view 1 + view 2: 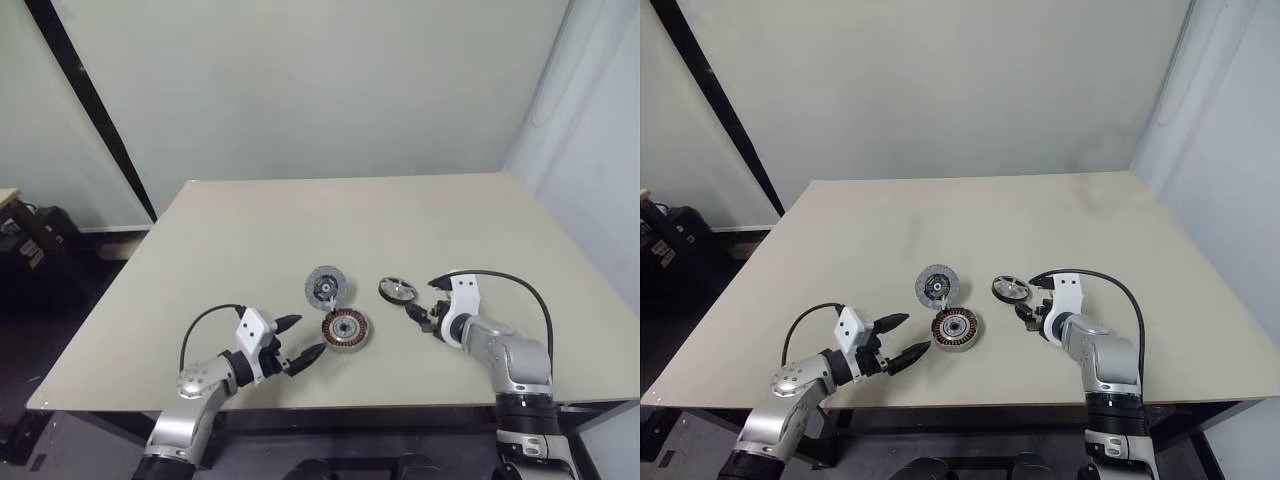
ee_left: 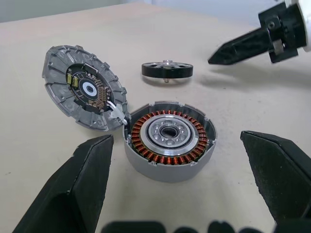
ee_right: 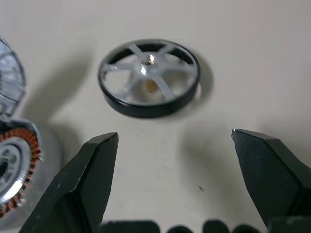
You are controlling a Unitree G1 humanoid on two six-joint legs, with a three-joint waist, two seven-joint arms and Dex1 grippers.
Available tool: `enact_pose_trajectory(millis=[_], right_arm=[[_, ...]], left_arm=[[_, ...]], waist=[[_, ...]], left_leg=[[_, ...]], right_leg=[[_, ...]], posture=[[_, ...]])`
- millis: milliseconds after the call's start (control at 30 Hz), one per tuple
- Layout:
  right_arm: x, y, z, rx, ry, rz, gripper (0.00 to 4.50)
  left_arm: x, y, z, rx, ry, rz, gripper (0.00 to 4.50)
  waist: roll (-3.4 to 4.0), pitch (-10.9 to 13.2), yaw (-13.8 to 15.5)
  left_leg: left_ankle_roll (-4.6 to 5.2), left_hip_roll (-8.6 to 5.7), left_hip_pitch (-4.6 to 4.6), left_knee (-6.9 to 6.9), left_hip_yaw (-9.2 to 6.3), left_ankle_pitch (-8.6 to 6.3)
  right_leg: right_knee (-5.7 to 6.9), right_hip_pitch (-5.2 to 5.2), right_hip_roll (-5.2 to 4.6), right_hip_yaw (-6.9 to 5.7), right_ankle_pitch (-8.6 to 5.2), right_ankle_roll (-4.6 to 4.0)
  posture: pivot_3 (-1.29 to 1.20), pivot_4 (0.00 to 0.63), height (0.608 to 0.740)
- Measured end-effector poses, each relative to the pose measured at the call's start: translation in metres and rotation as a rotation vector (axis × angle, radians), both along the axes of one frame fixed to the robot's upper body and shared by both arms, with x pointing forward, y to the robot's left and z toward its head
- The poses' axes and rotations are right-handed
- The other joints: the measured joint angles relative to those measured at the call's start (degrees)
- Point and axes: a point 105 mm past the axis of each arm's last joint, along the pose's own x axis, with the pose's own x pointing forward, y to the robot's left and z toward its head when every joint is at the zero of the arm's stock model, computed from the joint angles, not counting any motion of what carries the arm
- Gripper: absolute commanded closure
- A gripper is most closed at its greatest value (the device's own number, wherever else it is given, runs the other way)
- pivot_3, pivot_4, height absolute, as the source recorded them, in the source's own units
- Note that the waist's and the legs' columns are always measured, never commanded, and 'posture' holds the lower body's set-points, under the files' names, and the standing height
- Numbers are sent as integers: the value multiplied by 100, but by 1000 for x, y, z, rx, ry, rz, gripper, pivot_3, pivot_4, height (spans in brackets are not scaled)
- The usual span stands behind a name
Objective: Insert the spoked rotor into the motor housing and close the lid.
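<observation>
The motor housing (image 1: 345,330), a round puck with a ring of copper coils, sits open near the table's front edge. Its lid (image 1: 326,287), a grey ribbed disc, stands tilted up just behind it and is joined to it by thin wires (image 2: 116,112). To the right, the spoked rotor (image 1: 398,291) lies flat on the table. My left gripper (image 1: 305,337) is open just left of the housing, which shows between its fingers (image 2: 80,182). My right gripper (image 3: 175,134) is open just right of the rotor (image 3: 149,77), with nothing in it.
The beige table (image 1: 300,220) stretches far back behind the parts. Its front edge (image 1: 330,405) runs close below both grippers. A dark cabinet (image 1: 30,245) stands off the table's left side.
</observation>
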Motion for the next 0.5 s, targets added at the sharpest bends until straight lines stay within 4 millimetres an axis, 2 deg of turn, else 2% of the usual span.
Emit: enact_pose_trajectory(millis=[167, 367, 500], right_arm=[[1, 10, -6, 197, 60, -84, 419], [14, 13, -4, 447, 111, -212, 419], [21, 18, -9, 605, 175, -294, 419]], left_arm=[[0, -2, 0, -2, 0, -12, 0], [0, -2, 0, -1, 1, -17, 0], [-1, -2, 0, -1, 1, -17, 0]], waist=[[1, 0, 1], [4, -1, -8], [12, -3, -41]], left_leg=[[0, 4, 0, 0, -4, 0], [0, 0, 2, -1, -7, 0], [1, 0, 2, -5, -6, 0]], right_leg=[[0, 1, 2, 0, 0, 0], [-1, 1, 2, -1, 1, -1], [-1, -1, 4, -2, 1, -1]], posture=[[0, 0, 740], [0, 0, 740], [0, 0, 740]])
